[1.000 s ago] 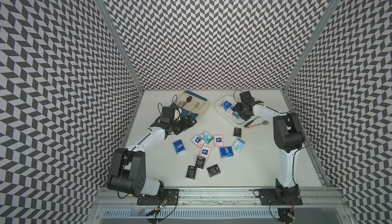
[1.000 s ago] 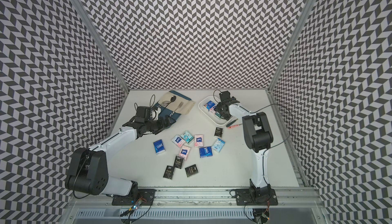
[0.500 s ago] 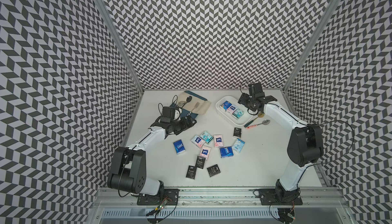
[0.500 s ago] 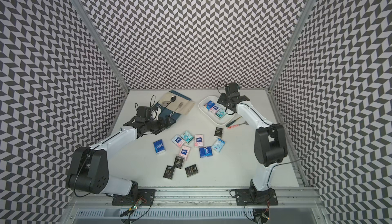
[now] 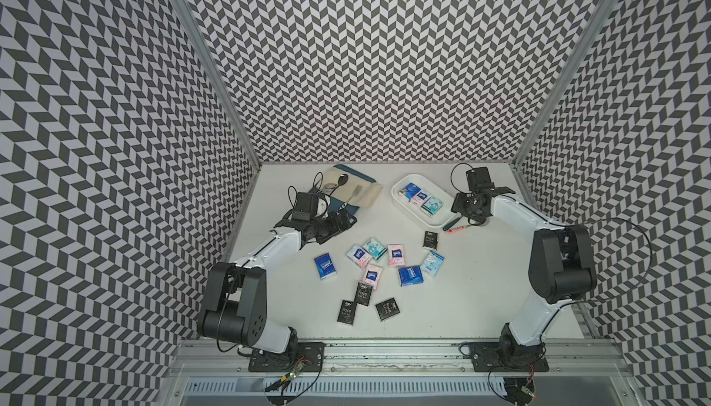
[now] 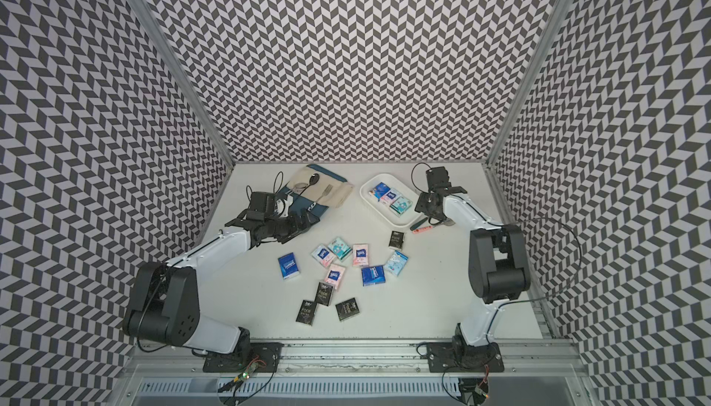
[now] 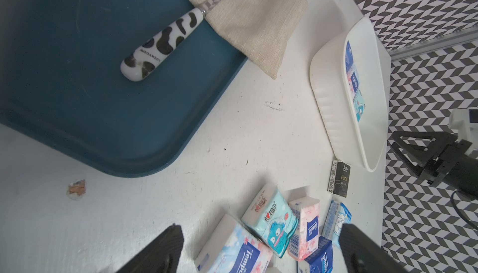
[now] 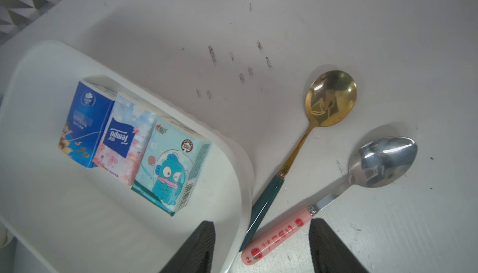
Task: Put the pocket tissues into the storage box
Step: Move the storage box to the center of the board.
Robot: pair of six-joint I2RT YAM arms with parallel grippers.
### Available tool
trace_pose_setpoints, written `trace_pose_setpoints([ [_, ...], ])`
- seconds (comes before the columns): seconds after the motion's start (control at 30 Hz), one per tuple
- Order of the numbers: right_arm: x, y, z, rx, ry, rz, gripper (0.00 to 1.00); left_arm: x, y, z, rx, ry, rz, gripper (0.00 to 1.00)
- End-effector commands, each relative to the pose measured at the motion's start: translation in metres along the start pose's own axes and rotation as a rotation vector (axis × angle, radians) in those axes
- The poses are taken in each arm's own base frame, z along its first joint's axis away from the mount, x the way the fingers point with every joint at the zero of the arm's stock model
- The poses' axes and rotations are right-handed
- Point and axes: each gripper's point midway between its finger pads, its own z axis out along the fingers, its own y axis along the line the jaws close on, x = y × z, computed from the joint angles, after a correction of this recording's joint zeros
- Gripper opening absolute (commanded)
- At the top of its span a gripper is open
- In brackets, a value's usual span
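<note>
Right gripper (image 8: 262, 222), jaws partly apart and empty, hangs over the rim of the box (image 5: 408, 209), right of centre in both top views, three tissues (image 5: 421, 197) inside. Left gripper (image 7: 261, 227) gapes wide, empty, near loose packets (image 5: 396, 256) mid-frame.

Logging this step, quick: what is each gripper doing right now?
Left gripper: open, holding nothing.
Right gripper: open, holding nothing.
</note>
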Motion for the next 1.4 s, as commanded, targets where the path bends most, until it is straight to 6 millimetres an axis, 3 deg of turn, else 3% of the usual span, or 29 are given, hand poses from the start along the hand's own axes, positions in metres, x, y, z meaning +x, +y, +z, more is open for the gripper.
trace_pose_setpoints([
  [0.0,-0.007,0.015,0.007,-0.06,-0.019,-0.03,0.6,-0.005,-0.003,-0.004,-0.011,-0.012,0.032,1.0],
  [0.17,-0.003,0.012,0.019,-0.046,0.001,-0.032,0.52,-0.001,0.0,-0.004,-0.02,-0.004,0.03,1.0],
  [0.37,0.004,0.01,0.034,-0.029,0.045,-0.081,0.31,-0.001,-0.001,-0.004,-0.021,-0.003,0.04,1.0],
  [0.67,0.003,0.021,0.027,-0.071,0.073,-0.227,0.16,-0.001,0.0,-0.004,-0.022,-0.002,0.04,1.0],
  [0.83,0.013,0.029,0.028,-0.102,0.106,-0.291,0.14,-0.002,-0.001,-0.003,-0.02,-0.002,0.04,1.0],
  [1.13,0.043,0.075,0.038,-0.109,0.13,-0.462,0.14,-0.004,-0.003,-0.005,-0.021,-0.003,0.048,1.0],
  [1.37,0.035,0.105,0.039,-0.108,0.092,-0.53,0.17,-0.004,-0.004,-0.007,-0.025,-0.003,0.054,1.0],
])
